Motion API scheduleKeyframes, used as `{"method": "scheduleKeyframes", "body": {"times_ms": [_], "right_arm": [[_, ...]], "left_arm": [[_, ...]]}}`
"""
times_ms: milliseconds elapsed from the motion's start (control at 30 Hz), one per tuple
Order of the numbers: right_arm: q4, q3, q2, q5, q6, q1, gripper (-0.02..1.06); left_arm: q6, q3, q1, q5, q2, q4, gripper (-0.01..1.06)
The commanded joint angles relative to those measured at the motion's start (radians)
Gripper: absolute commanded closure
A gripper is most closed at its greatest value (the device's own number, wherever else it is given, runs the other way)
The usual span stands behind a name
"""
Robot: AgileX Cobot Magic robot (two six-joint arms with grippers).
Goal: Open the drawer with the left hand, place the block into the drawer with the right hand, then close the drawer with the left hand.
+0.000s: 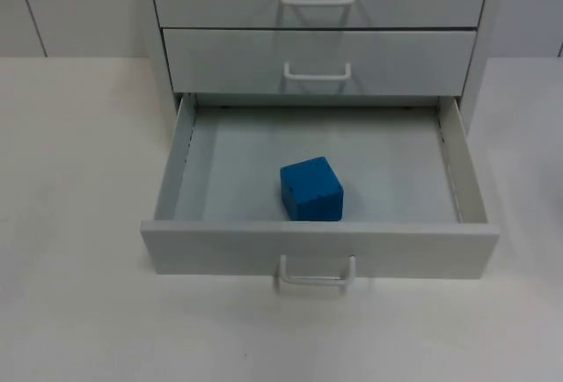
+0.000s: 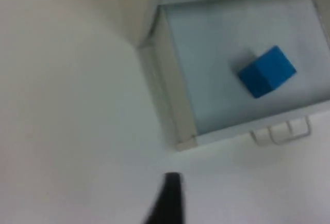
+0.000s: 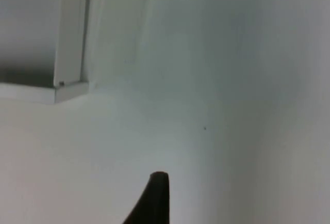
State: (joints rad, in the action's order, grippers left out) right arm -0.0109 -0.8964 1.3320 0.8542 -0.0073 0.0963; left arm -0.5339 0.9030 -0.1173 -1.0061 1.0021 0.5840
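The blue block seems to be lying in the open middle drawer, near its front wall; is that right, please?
Not quite: the blue block lies in the open bottom drawer, near its front wall. The top view shows the two drawers above it shut.

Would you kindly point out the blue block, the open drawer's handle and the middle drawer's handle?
Blue block (image 1: 310,190): top view, on its top face.
Open drawer's handle (image 1: 317,282): top view, on the middle of the white bar.
Middle drawer's handle (image 1: 317,75): top view, on the middle of the white bar.
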Motion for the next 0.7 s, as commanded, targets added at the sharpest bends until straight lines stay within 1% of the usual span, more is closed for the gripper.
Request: {"method": "scheduleKeyframes", "body": {"times_ms": [0, 33, 100, 133, 200, 267, 300, 367, 467, 500, 600, 667], "right_arm": [[0.011, 0.004, -0.011, 0.017, -0.012, -0.008, 0.20], [0.011, 0.004, -0.011, 0.017, -0.012, -0.008, 0.20], [0.011, 0.004, -0.011, 0.013, -0.012, -0.010, 0.20], [0.011, 0.004, -0.011, 0.013, -0.012, -0.010, 0.20], [0.011, 0.004, -0.011, 0.013, -0.012, -0.041, 0.20], [0.011, 0.004, -0.011, 0.011, -0.012, -0.088, 0.20], [0.011, 0.004, -0.011, 0.011, -0.012, -0.088, 0.20], [0.004, 0.004, -0.011, 0.005, -0.012, -0.129, 0.20], [0.004, 0.004, -0.011, -0.008, -0.020, -0.136, 0.20], [0.004, 0.004, -0.011, -0.008, -0.020, -0.136, 0.20], [0.002, 0.004, -0.011, -0.024, -0.028, -0.134, 0.20], [0.002, 0.004, -0.011, -0.030, -0.028, -0.134, 0.20]], "left_arm": [[-0.022, -0.002, 0.036, 0.008, 0.031, 0.036, 0.39], [-0.054, -0.002, 0.094, 0.026, 0.069, 0.036, 0.57], [-0.097, -0.002, 0.185, 0.060, 0.116, 0.039, 0.80], [-0.097, -0.002, 0.185, 0.060, 0.116, 0.039, 0.80], [-0.121, -0.002, 0.274, 0.104, 0.169, 0.039, 0.95], [-0.125, -0.002, 0.357, 0.146, 0.223, 0.020, 1.05], [-0.125, -0.002, 0.357, 0.146, 0.223, 0.020, 1.05], [-0.127, -0.002, 0.446, 0.188, 0.279, -0.039, 1.05], [-0.127, -0.002, 0.563, 0.261, 0.371, -0.162, 1.05], [-0.127, -0.002, 0.563, 0.261, 0.371, -0.162, 1.05], [-0.127, -0.002, 0.664, 0.339, 0.456, -0.247, 1.05], [-0.140, -0.002, 0.732, 0.373, 0.509, -0.317, 1.05]]}}
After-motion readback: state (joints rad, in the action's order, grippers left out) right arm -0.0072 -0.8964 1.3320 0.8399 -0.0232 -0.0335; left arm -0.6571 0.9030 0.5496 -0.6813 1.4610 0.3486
